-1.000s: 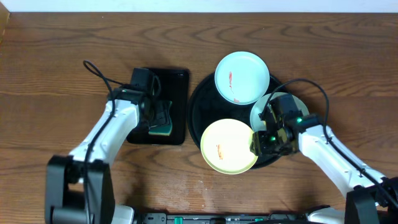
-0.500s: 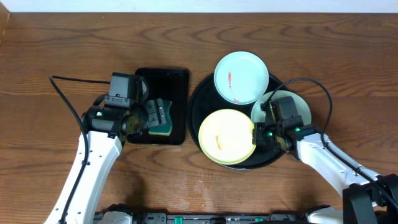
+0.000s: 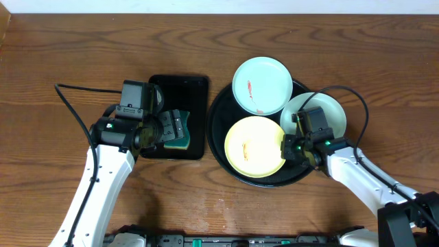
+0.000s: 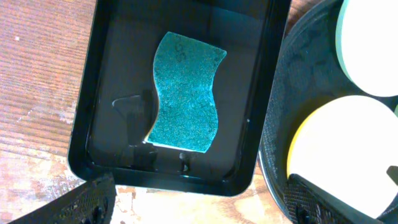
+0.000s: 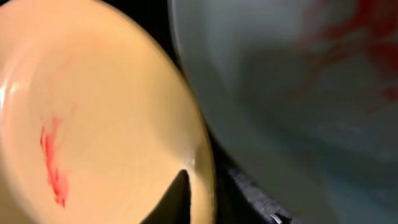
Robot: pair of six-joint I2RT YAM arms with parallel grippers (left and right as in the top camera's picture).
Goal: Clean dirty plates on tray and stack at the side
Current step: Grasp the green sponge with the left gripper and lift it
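On the tray (image 3: 218, 127), the right tool (image 3: 283, 147) pinches the yellow plate (image 3: 252, 145); the left wrist view shows the left tool (image 4: 202, 196) spread.

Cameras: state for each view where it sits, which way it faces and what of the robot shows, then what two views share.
Overhead: fixed above the table, looking straight down on the round tray, the rectangular tray, and both arms with left gripper and right gripper.
Left wrist: on the left arm, looking down at the sponge; its dark fingers frame the bottom corners.
Right wrist: on the right arm, close against the yellow plate; two dark fingertips show at its rim.
Shared: the yellow plate appears in all three.
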